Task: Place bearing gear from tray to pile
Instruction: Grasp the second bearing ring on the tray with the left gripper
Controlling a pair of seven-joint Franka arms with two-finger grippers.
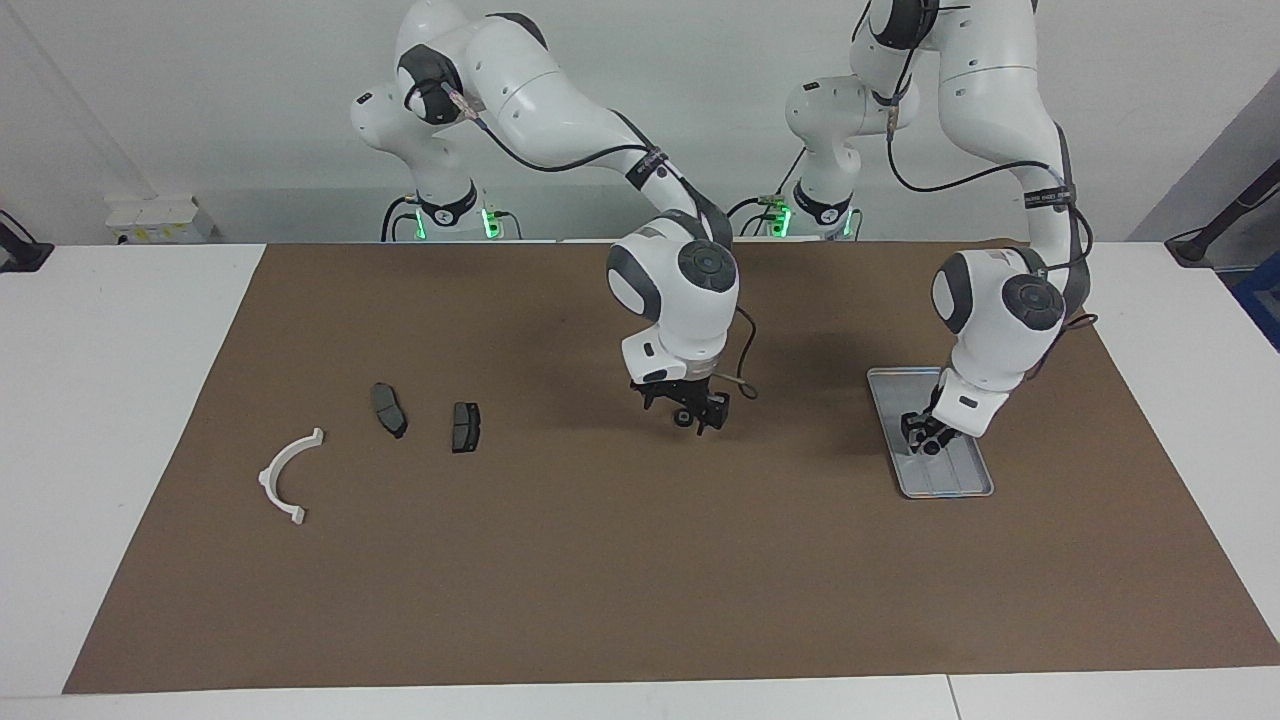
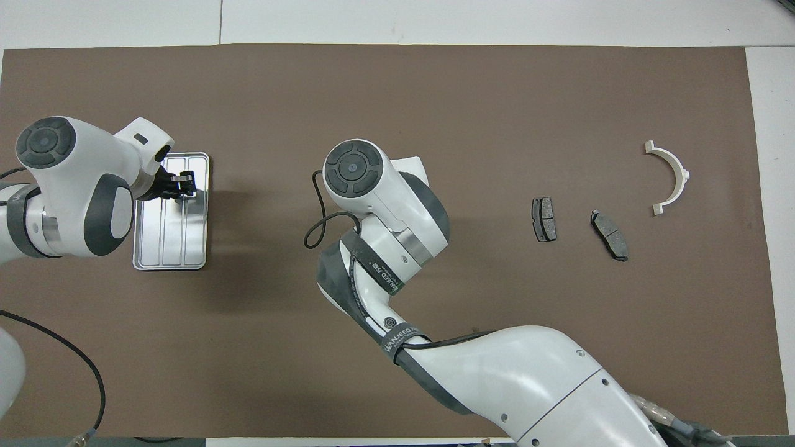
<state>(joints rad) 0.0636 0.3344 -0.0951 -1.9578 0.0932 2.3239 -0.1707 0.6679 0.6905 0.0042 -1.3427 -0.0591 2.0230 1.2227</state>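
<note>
A small dark bearing gear (image 1: 931, 447) lies in the silver tray (image 1: 958, 482) (image 2: 168, 248) at the left arm's end of the mat. My left gripper (image 1: 925, 438) (image 2: 181, 185) is down in the tray, part open around that gear. A second bearing gear (image 1: 683, 418) lies on the mat's middle. My right gripper (image 1: 688, 412) stands open around it, just above the mat. The right wrist hides this gear in the overhead view. The pile is a white arc bracket (image 1: 268, 478) (image 2: 680, 174) and two dark pads (image 1: 389, 409) (image 1: 465, 427) at the right arm's end.
A brown mat (image 1: 640, 580) covers most of the white table. The right arm stretches from its base across the mat's middle. A loose black cable (image 2: 313, 226) hangs off the right wrist.
</note>
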